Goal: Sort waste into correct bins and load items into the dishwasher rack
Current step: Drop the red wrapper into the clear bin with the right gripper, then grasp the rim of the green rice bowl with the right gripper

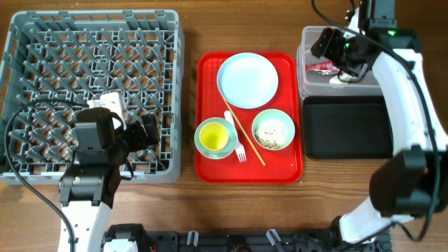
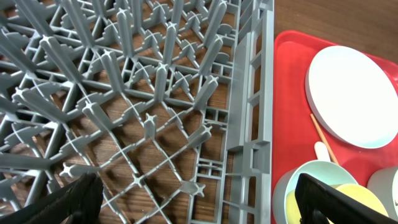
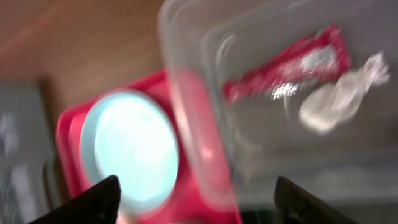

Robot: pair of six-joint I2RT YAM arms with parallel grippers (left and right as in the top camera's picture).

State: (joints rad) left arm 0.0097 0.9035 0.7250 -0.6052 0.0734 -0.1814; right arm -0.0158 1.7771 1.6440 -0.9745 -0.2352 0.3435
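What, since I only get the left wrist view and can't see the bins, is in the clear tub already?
Observer: The clear tub holds the red wrapper and the crumpled white scrap.
Operator: And the black tray?
Observer: It looks bare in the overhead view.
Operator: Where's the right gripper?
Observer: It is moving, partly open, above the clear tub, holding nothing.
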